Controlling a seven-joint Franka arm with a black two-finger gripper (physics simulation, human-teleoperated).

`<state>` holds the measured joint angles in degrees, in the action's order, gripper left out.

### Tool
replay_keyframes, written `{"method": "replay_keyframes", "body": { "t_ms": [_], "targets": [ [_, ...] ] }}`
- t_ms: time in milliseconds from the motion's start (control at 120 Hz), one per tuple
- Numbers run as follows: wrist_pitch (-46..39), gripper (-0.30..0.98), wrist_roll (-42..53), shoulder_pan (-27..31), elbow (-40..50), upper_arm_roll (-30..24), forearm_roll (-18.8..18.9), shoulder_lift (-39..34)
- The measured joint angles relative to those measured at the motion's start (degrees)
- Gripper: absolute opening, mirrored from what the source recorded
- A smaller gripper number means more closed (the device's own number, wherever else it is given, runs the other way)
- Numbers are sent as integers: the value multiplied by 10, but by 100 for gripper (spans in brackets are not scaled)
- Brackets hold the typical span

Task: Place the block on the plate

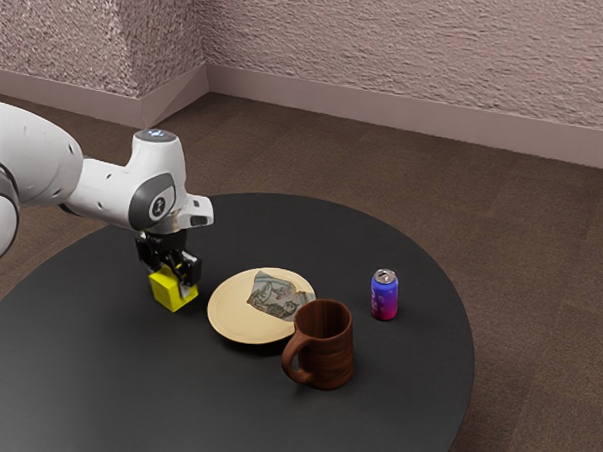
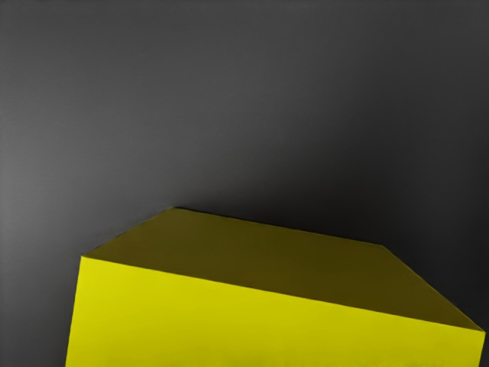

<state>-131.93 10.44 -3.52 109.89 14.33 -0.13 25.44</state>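
Brown carpet [image 1: 544,287] and a rough, pinkish wall [image 1: 419,51] back a round, black worktop [image 1: 194,401]. Clock positions refer to the plate's centre, as seen in the exterior view. Plate [image 1: 234,309], pale yellow, lying flat; a grey patterned scrap [image 1: 276,294] rests on it toward one o'clock, leaving bare surface toward nine, probably enough for the block. Block [image 1: 175,297], yellow, at nine o'clock, beside the plate and off it, with the tool [image 1: 171,273] right at it. The arm [image 1: 105,189] enters from ten o'clock, its hand pointing down, presumably so that the block can be taken from above. Whether the tool is wide or narrowed onto the block cannot be told; likewise whether the block bears on the worktop. In the wrist view the block lies close under the hand. Mug [image 1: 336,350], brown, upright at four o'clock, hides part of the rim; contact between them cannot be judged. Can [image 1: 384,296], blue to magenta, upright at three o'clock, well apart; its pale print is illegible. The emblem on the arm is likewise too small to read. Next, a secure grip and a low lift toward three o'clock seem called for, stopping short of the mug.
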Motion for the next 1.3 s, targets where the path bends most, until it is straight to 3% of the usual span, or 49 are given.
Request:
{"method": "replay_keyframes", "body": {
  "t_ms": [250, 442, 658, 817, 1108, 1300],
  "targets": [
    [1, 42, 1, -1, 2, 0, 0, -11],
    [16, 40, -7, -29, 7, 0, 0, -78],
    [50, 39, -51, -44, 8, -68, 0, -123],
    [57, 40, -95, -40, 3, -111, 0, -109],
    [57, 41, -155, -38, -38, -117, -9, -52],
    [58, 57, -178, -39, -35, -117, -13, -60]
  ]
}}
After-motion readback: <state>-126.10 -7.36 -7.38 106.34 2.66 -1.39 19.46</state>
